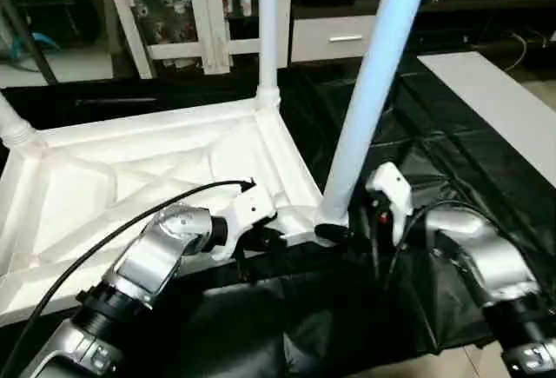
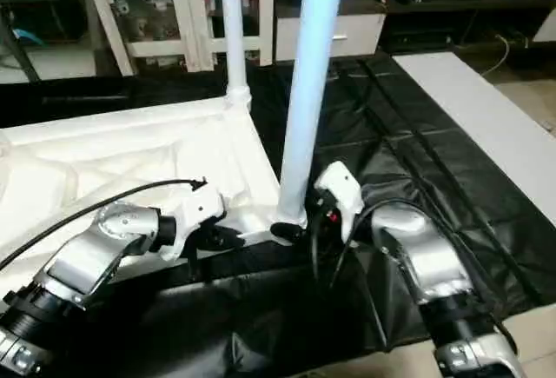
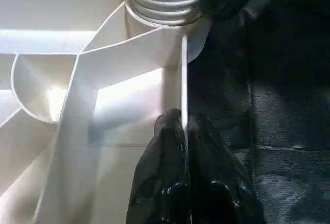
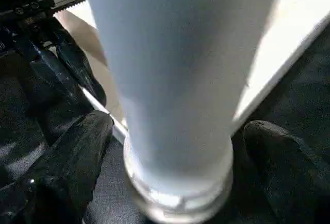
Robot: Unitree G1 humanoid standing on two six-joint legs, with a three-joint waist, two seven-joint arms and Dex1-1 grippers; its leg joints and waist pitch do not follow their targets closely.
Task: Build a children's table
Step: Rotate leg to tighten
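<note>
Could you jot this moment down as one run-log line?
left gripper: shut on tabletop rim | right gripper: open around leg base

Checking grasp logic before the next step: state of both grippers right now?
Left gripper: shut on the tabletop rim, near the corner socket.
Right gripper: open, fingers either side of the leg base, no grip.

white tabletop (image 1: pixel 130 178) inverted; legs (image 1: pixel 369 91) upright in sockets

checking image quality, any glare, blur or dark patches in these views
Left wrist view: glare blooms on the tabletop ribs, while the black mat stays murky. Right wrist view: the near leg looms soft and washed out. Left eye view: that leg looks bluish.
</note>
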